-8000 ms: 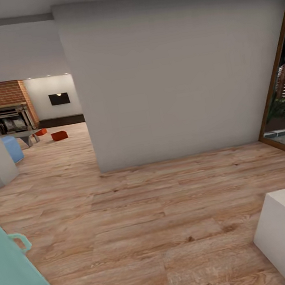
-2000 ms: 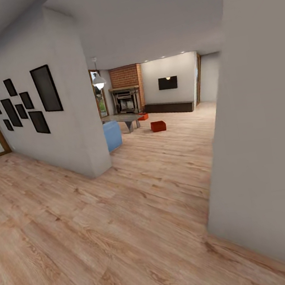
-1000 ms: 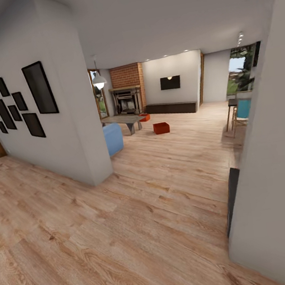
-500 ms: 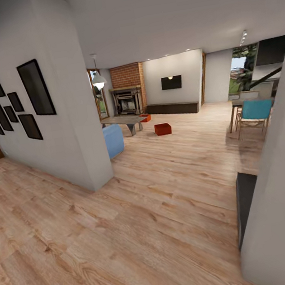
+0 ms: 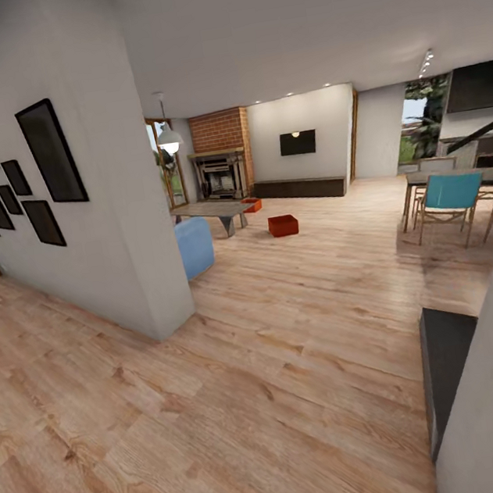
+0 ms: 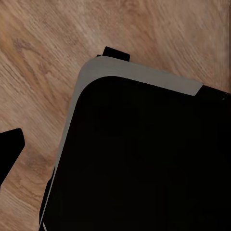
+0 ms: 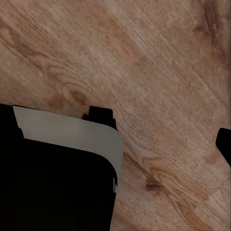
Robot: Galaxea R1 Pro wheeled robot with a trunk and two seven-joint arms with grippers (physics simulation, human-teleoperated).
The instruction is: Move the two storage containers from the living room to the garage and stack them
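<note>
beneath us, in both wrist views, we see our dark base (image 6: 144, 159) over the light wood-plank floor (image 5: 246, 404); we cannot tell whether either claw is apart or together. ahead, a white wall (image 5: 100, 221) with black frames (image 5: 49, 153) stands at the left. beyond it lie a blue sofa (image 5: 196, 246) and a grey table (image 5: 213, 209). far off in the living room, one storage container (image 5: 283, 225) sits on the planks, the other storage container (image 5: 251, 205) beside the table, near the brick fireplace (image 5: 221, 155)

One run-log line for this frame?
phase: approaching living room | containers: on wood floor, near table | carried: nothing seen | hands: state unclear
</note>
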